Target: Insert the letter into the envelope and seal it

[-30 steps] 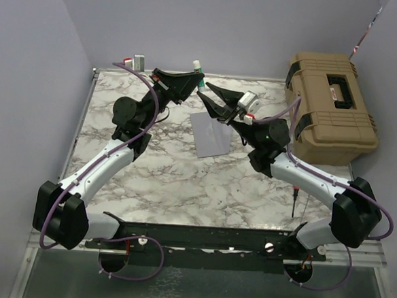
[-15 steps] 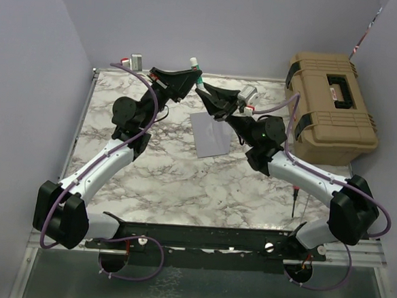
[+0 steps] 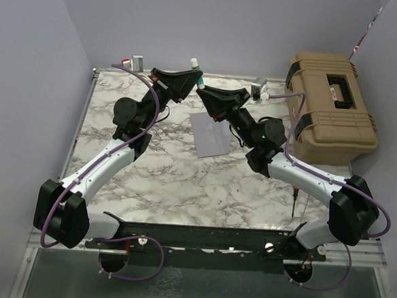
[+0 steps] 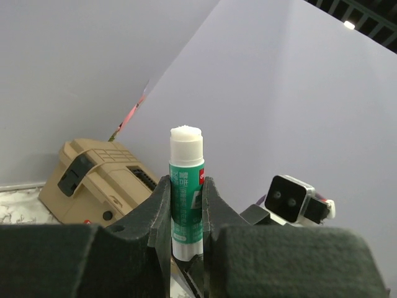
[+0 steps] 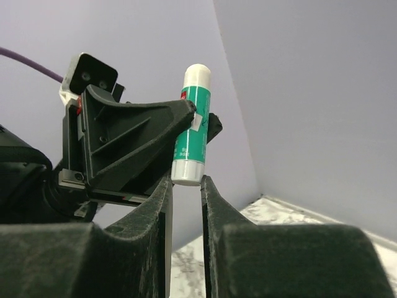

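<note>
The grey-lavender envelope (image 3: 210,135) lies flat on the marble table, below both grippers. The tan letter is not in view. My left gripper (image 3: 190,75) is raised over the table's back and is shut on a green glue stick (image 3: 197,74) with white ends, held upright (image 4: 187,186). My right gripper (image 3: 204,92) comes from the right. Its two fingertips close round the stick's white bottom end (image 5: 187,172). In the right wrist view the left gripper's black fingers (image 5: 142,133) clamp the stick's green middle (image 5: 193,124).
A tan toolbox (image 3: 331,104) stands at the table's back right. A red-and-black screwdriver (image 3: 294,200) lies near the right arm's base. The small grey object (image 3: 138,61) at the back left is my left wrist camera. Lavender walls close in the left, back and right.
My right wrist has turned about its axis, its camera swinging up and to the right, with its fingertips staying at the glue stick's bottom end. The left gripper and the envelope have not moved.
</note>
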Available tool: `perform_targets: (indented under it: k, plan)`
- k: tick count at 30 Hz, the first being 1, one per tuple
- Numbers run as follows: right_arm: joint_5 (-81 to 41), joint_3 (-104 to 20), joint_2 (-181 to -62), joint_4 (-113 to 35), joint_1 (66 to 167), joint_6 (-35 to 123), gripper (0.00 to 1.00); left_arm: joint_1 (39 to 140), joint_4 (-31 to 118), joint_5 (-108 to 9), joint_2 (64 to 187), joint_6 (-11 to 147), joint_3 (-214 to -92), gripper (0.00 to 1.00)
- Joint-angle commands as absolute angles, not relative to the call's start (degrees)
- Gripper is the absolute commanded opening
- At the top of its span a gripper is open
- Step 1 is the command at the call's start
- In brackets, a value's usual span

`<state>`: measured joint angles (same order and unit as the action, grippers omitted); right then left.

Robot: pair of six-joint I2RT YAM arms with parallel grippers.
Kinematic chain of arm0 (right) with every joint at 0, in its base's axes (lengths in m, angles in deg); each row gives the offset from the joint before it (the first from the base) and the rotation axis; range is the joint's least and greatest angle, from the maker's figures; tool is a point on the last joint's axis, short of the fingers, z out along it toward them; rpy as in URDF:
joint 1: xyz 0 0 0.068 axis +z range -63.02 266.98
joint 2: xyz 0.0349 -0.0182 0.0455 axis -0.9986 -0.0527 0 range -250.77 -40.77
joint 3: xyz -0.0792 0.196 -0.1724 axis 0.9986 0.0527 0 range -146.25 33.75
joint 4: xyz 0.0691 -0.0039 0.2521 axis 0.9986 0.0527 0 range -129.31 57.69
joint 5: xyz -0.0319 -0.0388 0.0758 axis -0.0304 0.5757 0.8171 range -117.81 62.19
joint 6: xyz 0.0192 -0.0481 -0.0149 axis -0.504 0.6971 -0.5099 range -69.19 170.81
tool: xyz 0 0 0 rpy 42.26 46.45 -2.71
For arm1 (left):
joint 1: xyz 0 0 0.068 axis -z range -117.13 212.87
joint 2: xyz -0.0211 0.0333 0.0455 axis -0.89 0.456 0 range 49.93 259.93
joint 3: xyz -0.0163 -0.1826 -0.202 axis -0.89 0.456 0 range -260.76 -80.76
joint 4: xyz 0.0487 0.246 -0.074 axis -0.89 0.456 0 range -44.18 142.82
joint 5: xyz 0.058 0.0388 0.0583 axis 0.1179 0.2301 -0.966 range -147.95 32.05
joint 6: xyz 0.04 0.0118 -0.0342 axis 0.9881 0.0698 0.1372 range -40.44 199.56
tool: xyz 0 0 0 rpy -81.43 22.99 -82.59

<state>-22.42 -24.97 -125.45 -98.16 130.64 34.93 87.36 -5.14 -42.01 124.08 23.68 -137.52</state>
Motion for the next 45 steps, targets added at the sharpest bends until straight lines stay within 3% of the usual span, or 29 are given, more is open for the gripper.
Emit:
perform_targets:
  k: [1, 8, 13, 17, 20, 34, 41, 43, 45]
  plan:
    - [-28.31, -22.43, -124.23, -106.50, 126.28, 20.49, 0.09, 87.59, -8.76, -38.08, 123.28, 23.98, -136.42, 0.00]
    - [-25.62, -20.26, -124.81, -111.67, 124.41, 11.63, 0.13, 87.53, -8.94, -37.85, 122.21, 23.98, -135.46, 0.00]
    - [-12.32, -23.60, -123.34, -103.34, 124.51, 30.06, 0.38, 87.49, -8.43, -39.05, 122.24, 23.19, -135.42, 0.00]
    - [-13.56, -22.53, -122.25, -100.25, 124.46, 46.75, 0.58, 87.49, -7.91, -39.53, 122.44, 22.50, -135.76, 0.00]
    - [-13.92, -22.49, -121.73, -100.31, 124.51, 55.90, 0.66, 87.51, -7.31, -39.99, 122.52, 22.43, -135.98, 0.00]
    - [-5.19, -26.37, -126.41, -104.35, 124.85, 61.63, 0.60, 87.40, -6.92, -40.61, 123.41, 20.77, -136.84, 0.00]
    - [-3.38, -27.88, -128.66, -104.47, 125.37, 61.69, 0.62, 87.44, -6.92, -41.15, 123.58, 20.53, -136.93, 0.00]
    - [-3.29, -28.16, -129.11, -104.19, 125.39, 62.15, 0.59, 87.40, -6.92, -41.24, 123.58, 20.41, -136.97, 0.00]
    - [-3.29, -28.17, -129.47, -104.60, 125.37, 62.85, 0.49, 87.35, -6.92, -41.34, 123.50, 20.30, -136.93, 0.00]
